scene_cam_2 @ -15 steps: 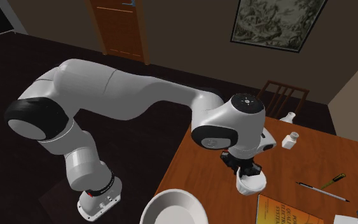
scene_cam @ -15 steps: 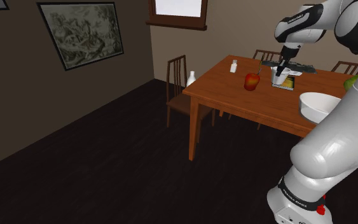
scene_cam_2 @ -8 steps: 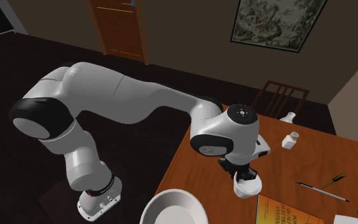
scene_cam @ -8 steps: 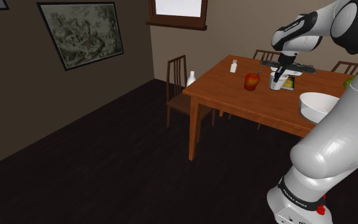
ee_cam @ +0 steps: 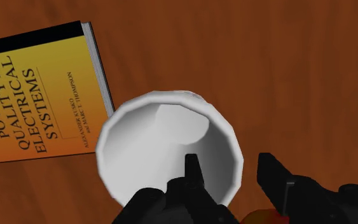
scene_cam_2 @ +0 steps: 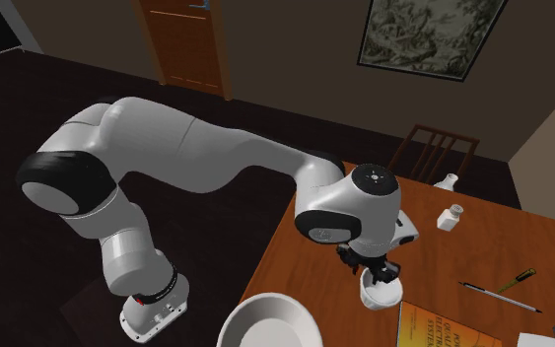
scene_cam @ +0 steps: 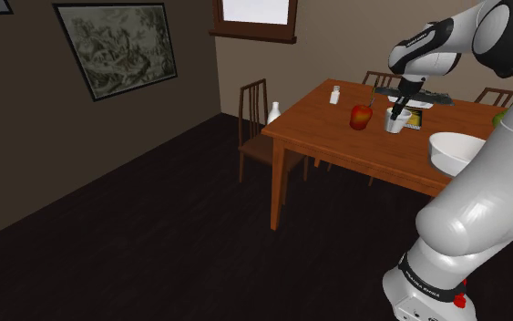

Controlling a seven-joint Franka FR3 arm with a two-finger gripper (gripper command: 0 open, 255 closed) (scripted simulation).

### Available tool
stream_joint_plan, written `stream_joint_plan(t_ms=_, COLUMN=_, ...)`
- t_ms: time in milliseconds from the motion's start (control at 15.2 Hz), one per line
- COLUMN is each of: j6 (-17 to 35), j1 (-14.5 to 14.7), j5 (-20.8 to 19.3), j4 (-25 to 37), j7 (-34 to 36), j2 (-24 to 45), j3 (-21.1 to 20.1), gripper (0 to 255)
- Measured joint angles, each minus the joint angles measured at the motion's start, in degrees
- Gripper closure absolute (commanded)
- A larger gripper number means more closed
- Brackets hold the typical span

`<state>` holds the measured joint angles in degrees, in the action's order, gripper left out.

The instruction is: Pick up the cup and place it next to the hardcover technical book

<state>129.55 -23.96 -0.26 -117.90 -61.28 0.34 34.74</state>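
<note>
So the cup [ee_cam: 165, 146] looks to be standing on the table [ee_cam: 279, 57] just beside the book [ee_cam: 37, 95], tucked against its short edge near one corner. I can't tell if the two actually touch. Your gripper [ee_cam: 229, 164] is spread and straddling the rim on the side of the cup away from the book. One finger hangs inside and one outside, with the wall between them and a bit of a gap on both sides, so I'd say it's pinching nothing

As for handling, it's a plain white cup that looks thin-walled and rigid. My guess is it's light and pretty slick. If you need to grab it again, the rim is the spot: one finger in, one out, on that same side facing away from the book, and go down deep enough that it can't swing on you. Something this light will probably tip or skate into the book if a finger drags on the wall, so pull straight up. Also mind the apple [scene_cam: 361, 116] sitting past the cup from the book
</note>
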Motion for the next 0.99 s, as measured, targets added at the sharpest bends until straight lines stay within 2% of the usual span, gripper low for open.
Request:
stream_joint_plan(t_ms=330, j6=0.0, j1=0.0, j5=0.0, j4=0.0, j7=0.0, j2=0.0, j3=0.0, gripper=0)
stream_joint_plan(t_ms=660, j6=-5.7, j1=0.5, j5=-2.9, j4=2.5, j7=2.3, j2=-4.0, j3=-0.7, gripper=0)
stream_joint_plan(t_ms=990, j6=-6.7, j1=0.4, j5=-3.1, j4=3.1, j7=2.1, j2=-4.3, j3=-0.6, gripper=0)
